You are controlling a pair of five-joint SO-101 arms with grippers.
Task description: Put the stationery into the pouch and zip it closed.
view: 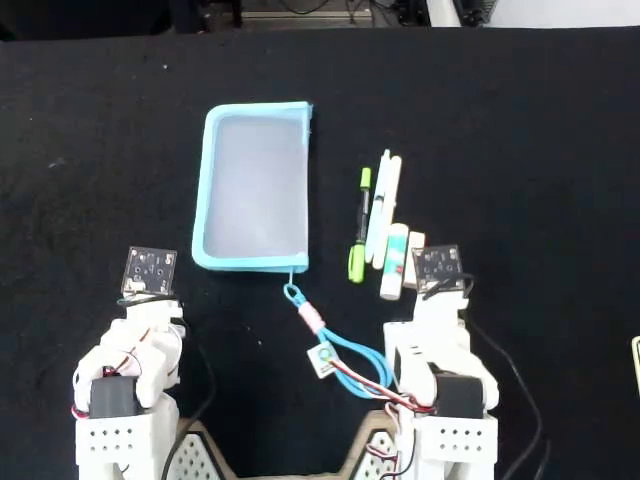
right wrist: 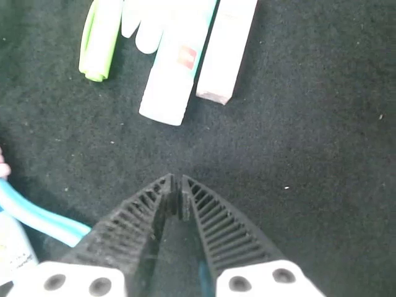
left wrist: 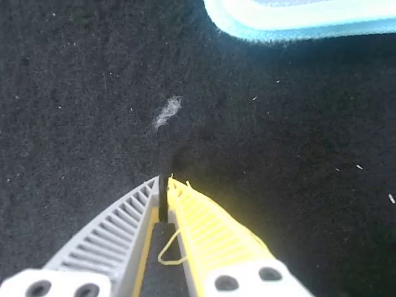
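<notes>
Lying on the black counter, the pouch sits ahead of the closed, empty left gripper, while the stationery rests just beyond the closed right gripper.

In the left wrist view the light-blue fabric pouch runs past the picture's edge, and just a curved strip of its border shows. The high view does not reveal whether its zip stands open or shut. In the right wrist view the green highlighter pen, the white tube-shaped stick, the pale rectangular block and the blue cord are each cut by the edge. Far right of the pouch in the high view, a pale yellow sliver is clipped, too little to identify.
</notes>
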